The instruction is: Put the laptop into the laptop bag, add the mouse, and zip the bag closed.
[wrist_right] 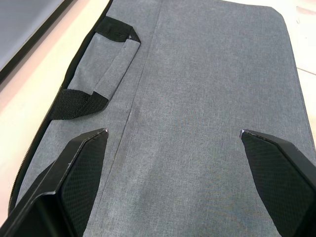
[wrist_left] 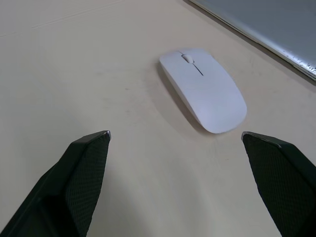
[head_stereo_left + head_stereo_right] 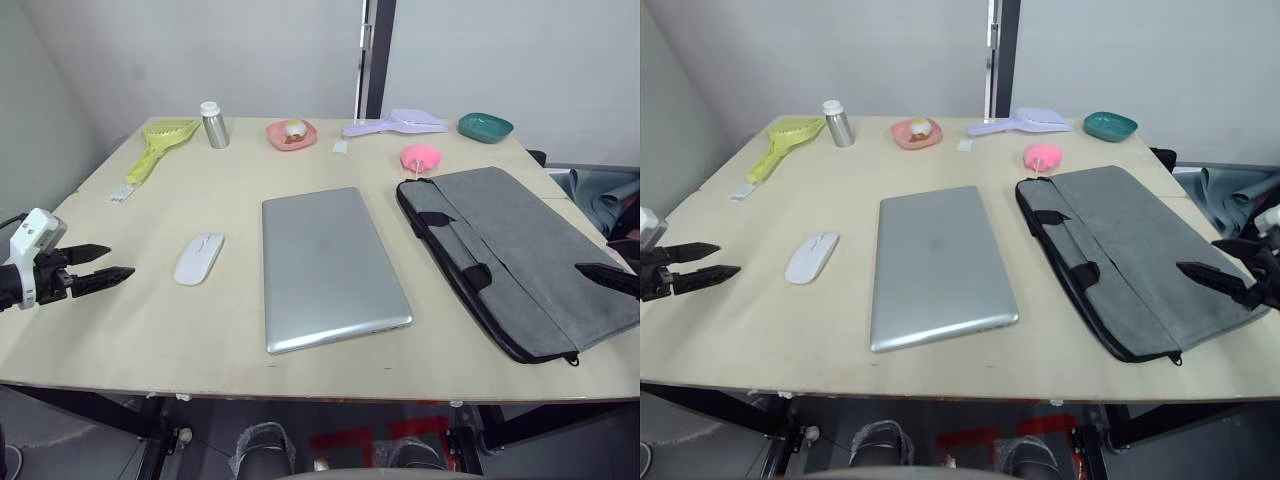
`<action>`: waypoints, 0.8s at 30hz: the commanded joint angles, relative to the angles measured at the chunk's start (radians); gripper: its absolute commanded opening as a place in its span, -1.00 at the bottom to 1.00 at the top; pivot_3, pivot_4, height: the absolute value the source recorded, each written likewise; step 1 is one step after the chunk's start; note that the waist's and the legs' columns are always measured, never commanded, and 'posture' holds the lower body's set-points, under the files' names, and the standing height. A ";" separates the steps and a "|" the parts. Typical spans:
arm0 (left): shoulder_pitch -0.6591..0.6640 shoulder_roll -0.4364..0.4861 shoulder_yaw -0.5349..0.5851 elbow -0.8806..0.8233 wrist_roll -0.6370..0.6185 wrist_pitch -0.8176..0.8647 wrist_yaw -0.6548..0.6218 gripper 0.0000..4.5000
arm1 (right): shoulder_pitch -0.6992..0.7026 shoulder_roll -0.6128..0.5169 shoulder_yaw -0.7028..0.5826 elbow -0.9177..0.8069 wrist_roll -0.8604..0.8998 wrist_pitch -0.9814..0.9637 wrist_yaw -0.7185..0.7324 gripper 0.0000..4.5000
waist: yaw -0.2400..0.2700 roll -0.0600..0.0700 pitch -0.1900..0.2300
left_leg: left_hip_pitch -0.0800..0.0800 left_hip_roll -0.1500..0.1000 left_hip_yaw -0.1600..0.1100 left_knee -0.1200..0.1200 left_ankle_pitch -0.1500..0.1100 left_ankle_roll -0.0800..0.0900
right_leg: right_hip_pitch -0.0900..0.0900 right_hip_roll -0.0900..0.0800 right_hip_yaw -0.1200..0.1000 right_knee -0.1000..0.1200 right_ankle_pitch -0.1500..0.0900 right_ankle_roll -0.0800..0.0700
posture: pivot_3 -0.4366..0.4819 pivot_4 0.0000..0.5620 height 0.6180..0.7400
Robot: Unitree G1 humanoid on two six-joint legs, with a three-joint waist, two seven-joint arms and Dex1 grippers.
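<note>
Currently lying on table (image 3: 90, 215), left to right: left gripper (image 3: 112, 262), fingers spread, empty, at 9 o'clock; mouse (image 3: 199, 258) beside it; laptop (image 3: 327, 266) at centre; bag (image 3: 520, 252) at 3 o'clock, flat, zipper seemingly shut; right gripper (image 3: 1211, 262), fingers apart, hovering over bag. Advice: open zipper fully, lifting flap, before sliding laptop in.
</note>
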 commanded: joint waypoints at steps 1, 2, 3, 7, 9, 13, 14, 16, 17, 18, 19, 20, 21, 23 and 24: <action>0.015 -0.025 0.053 -0.124 -0.068 0.035 0.015 0.99 | -0.023 -0.003 -0.006 -0.027 0.019 0.004 -0.005 1.00 | 0.001 0.000 0.000 | 0.000 0.000 0.000 0.000 0.000 0.000 | 0.000 0.000 0.000 0.000 0.000 0.000 | -0.05 -0.47 1.00; 0.014 -0.039 0.065 -0.174 -0.105 0.077 0.018 0.99 | -0.028 -0.001 0.003 -0.032 0.021 0.006 -0.006 1.00 | 0.002 0.000 0.000 | 0.000 0.000 0.000 0.000 0.000 0.000 | 0.000 0.000 0.000 0.000 0.000 0.000 | -0.05 -0.47 1.00; 0.015 -0.056 0.068 -0.230 -0.136 0.108 0.020 0.99 | -0.038 0.004 0.014 -0.038 0.025 0.008 -0.009 1.00 | 0.002 0.000 0.000 | 0.000 0.000 0.000 0.000 0.000 0.000 | 0.000 0.000 0.000 0.001 0.000 0.000 | -0.05 -0.47 1.00; 0.030 -0.115 0.013 -0.407 -0.188 0.199 0.030 1.00 | -0.170 0.059 0.084 -0.068 0.073 0.044 -0.070 0.89 | -0.001 0.000 0.000 | 0.000 0.000 0.000 0.002 0.000 0.001 | 0.000 0.000 0.000 0.002 0.000 0.000 | -0.05 -0.47 1.00; 0.019 -0.146 -0.041 -0.470 -0.197 0.284 0.067 1.00 | -0.257 0.092 0.149 -0.075 0.073 0.059 -0.115 0.64 | -0.009 0.001 0.000 | 0.001 0.000 0.000 0.003 0.000 0.001 | 0.000 0.000 0.001 0.004 0.000 0.000 | -0.05 -0.47 1.00; -0.029 -0.210 -0.124 -0.549 -0.202 0.451 0.196 1.00 | -0.374 0.156 0.295 -0.092 0.040 0.053 -0.150 0.03 | -0.008 0.002 -0.001 | 0.005 0.000 0.002 0.004 0.001 0.001 | 0.000 0.001 0.003 0.010 0.000 0.000 | -0.05 -0.47 1.00; -0.043 -0.229 -0.129 -0.566 -0.221 0.509 0.231 1.00 | -0.397 0.172 0.351 -0.097 0.020 0.042 -0.148 -0.18 | -0.008 0.002 -0.001 | 0.005 0.000 0.002 0.004 0.001 0.001 | 0.000 0.001 0.003 0.010 0.000 0.000 | -0.05 -0.47 1.00; -0.068 -0.256 -0.129 -0.578 -0.246 0.608 0.291 1.00 | -0.436 0.202 0.457 -0.096 -0.033 0.004 -0.143 -0.45 | -0.009 0.002 -0.001 | 0.005 0.000 0.001 0.004 0.001 0.001 | 0.000 0.002 0.003 0.010 0.000 0.000 | -0.05 -0.47 1.00; -0.083 -0.267 -0.127 -0.571 -0.254 0.655 0.322 1.00 | -0.458 0.219 0.503 -0.086 -0.060 -0.013 -0.143 -0.59 | -0.009 0.002 -0.001 | 0.005 0.000 0.001 0.004 0.001 0.000 | 0.000 0.002 0.003 0.011 0.000 0.000 | -0.05 -0.47 1.00; -0.094 -0.277 -0.123 -0.570 -0.265 0.701 0.350 1.00 | -0.484 0.236 0.536 -0.064 -0.085 -0.034 -0.146 -0.74 | -0.010 0.002 -0.001 | 0.005 0.000 0.001 0.005 0.001 0.000 | 0.000 0.002 0.004 0.011 0.000 0.000 | -0.05 -0.47 1.00; -0.101 -0.284 -0.120 -0.571 -0.273 0.733 0.368 1.00 | -0.502 0.249 0.555 -0.048 -0.100 -0.047 -0.148 -0.90 | -0.010 0.002 0.000 | 0.005 0.000 0.001 0.005 0.001 0.000 | 0.000 0.002 0.004 0.011 0.000 0.000 | -0.05 -0.47 1.00; -0.105 -0.289 -0.116 -0.576 -0.283 0.767 0.386 1.00 | -0.524 0.263 0.570 -0.029 -0.113 -0.057 -0.154 -0.99 | -0.010 0.002 0.000 | 0.005 0.000 0.002 0.005 0.001 0.000 | 0.000 0.002 0.004 0.011 0.000 0.000 | -0.05 -0.47 1.00; -0.100 -0.295 -0.115 -0.590 -0.296 0.800 0.402 1.00 | -0.552 0.286 0.597 -0.009 -0.124 -0.071 -0.149 -0.99 | -0.011 0.002 0.000 | 0.005 0.000 0.002 0.005 0.001 0.000 | 0.000 0.002 0.005 0.010 0.000 0.000 | -0.05 -0.47 1.00; -0.093 -0.311 -0.112 -0.602 -0.317 0.879 0.442 1.00 | -0.616 0.339 0.681 0.062 -0.197 -0.129 -0.159 -0.99 | -0.016 0.002 -0.001 | 0.004 -0.001 0.003 0.005 0.001 0.000 | 0.000 0.002 0.005 0.009 0.000 0.000 | -0.05 -0.47 1.00; -0.090 -0.319 -0.109 -0.600 -0.322 0.909 0.463 1.00 | -0.642 0.365 0.724 0.099 -0.236 -0.160 -0.161 -0.99 | -0.016 0.002 0.000 | 0.004 -0.001 0.002 0.005 0.001 0.000 | 0.000 0.002 0.005 0.009 0.000 0.000 | -0.05 -0.47 1.00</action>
